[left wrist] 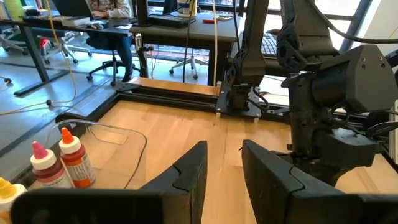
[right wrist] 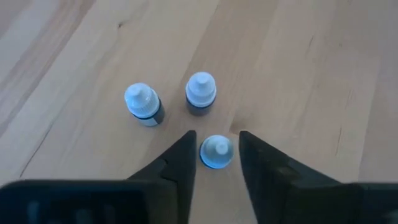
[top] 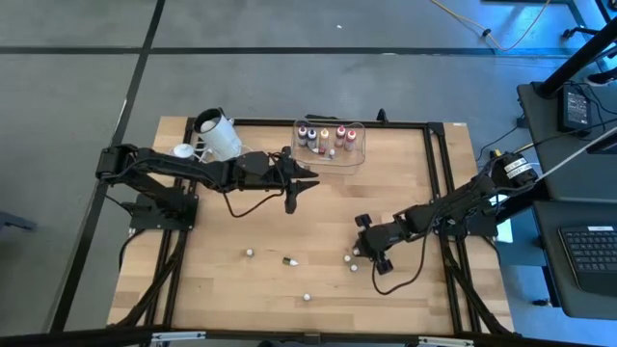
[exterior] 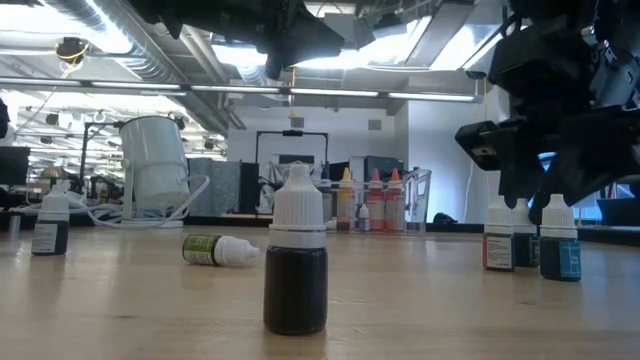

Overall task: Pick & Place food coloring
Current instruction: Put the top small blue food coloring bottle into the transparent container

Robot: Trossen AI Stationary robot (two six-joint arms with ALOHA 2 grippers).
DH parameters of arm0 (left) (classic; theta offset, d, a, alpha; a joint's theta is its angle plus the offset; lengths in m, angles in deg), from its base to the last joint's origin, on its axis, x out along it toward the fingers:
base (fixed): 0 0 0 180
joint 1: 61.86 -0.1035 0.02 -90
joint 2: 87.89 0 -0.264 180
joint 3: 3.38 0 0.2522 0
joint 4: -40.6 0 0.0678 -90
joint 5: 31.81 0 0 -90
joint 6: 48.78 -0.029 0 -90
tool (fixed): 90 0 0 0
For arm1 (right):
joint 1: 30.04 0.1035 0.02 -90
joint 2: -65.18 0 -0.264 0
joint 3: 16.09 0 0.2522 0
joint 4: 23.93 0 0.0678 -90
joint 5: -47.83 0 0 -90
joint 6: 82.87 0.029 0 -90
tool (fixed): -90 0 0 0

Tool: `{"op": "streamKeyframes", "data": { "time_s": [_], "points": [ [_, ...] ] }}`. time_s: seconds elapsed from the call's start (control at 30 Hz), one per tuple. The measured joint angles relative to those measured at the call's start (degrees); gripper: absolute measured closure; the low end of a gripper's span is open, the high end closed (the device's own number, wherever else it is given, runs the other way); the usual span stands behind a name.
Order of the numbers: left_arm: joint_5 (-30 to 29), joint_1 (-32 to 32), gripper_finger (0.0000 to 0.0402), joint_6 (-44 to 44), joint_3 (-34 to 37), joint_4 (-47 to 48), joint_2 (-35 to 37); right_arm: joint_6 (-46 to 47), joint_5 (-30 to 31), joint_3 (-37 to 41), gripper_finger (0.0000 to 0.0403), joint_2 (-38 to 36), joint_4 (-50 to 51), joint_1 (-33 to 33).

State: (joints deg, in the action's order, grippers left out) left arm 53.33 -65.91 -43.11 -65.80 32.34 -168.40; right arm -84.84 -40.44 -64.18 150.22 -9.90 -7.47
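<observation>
The right gripper (right wrist: 214, 152) hangs over an upright blue-capped little bottle (right wrist: 216, 151), open fingers at 9 and 3 o'clock.

The left gripper's (left wrist: 222, 174) fingers stand open, well apart.

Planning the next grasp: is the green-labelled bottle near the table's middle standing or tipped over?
Tipped over. In the low view the green-labelled bottle lies on its side on the table.

Bright, even light from above in the high view, soft shadows under both arms on the table (top: 222, 280). Low view looks into glaring ceiling lights (exterior: 300, 60); the arms are dark silhouettes, the near bottle (exterior: 296, 262) backlit. Right wrist view is slightly soft, its fingers (right wrist: 174, 168) blurred.
</observation>
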Motion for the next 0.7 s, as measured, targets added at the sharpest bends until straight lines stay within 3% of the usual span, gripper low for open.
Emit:
{"op": "streamKeyframes", "data": {
  "time_s": [0.2,0.4,0.53,0.7],
  "points": [
    [0.0,0.0,0.0302,0.0,0.0,0.0,0.0,0.0,-0.1,0.0,0.0347,-0.1,-0.1,0.0],
    [0.0,0.0,0.0302,0.1,0.0,0.1,0.0,-1.0,1.0,-1.8,0.0350,-2.7,4.0,-1.4],
    [0.0,0.0,0.0304,0.1,0.0,0.1,0.0,-3.2,7.6,-6.1,0.0350,-8.5,12.8,-4.6],
    [0.0,0.0,0.0302,0.1,0.0,0.2,0.0,-8.8,21.2,-11.5,0.0349,-15.0,17.8,-13.2]
  ]
}}
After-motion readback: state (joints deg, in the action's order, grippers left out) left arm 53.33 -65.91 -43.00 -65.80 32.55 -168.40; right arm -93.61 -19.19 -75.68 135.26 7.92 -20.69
